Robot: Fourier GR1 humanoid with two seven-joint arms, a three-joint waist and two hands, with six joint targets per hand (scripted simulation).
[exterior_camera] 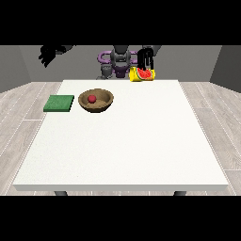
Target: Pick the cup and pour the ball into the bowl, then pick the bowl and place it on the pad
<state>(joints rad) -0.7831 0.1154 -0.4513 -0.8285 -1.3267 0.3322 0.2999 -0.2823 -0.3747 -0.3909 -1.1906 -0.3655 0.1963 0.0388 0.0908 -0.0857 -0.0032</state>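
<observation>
- White table (122,150): large, fills the middle of the front view; grey plank floor shows on both sides.
- Wooden bowl (96,100): brown, upright on the table, in the far left part, just right of the pad and apart from it.
- Red ball (92,98): lies inside the bowl, slightly left of its centre.
- Green pad (59,103): flat square at the table's far left edge; nothing rests on it.
- Yellow cup (142,75): at the far edge of the table, right of centre, tipped over on its side. It carries a red watermelon-slice picture. No lettering, brand or label can be read on it or on any other item.
- Hand at the view's right (146,57): black, directly above the cup, fingers pointing down onto its upper side. They appear to reach round the cup, holding it at the table's far rim.
- Hand at the view's left (48,53): black, raised well above and beyond the table's far left corner, clear of every object. Fingers look partly curled; it holds nothing.
- Robot torso (118,61): grey and purple, behind the far edge, centred between the two hands.
</observation>
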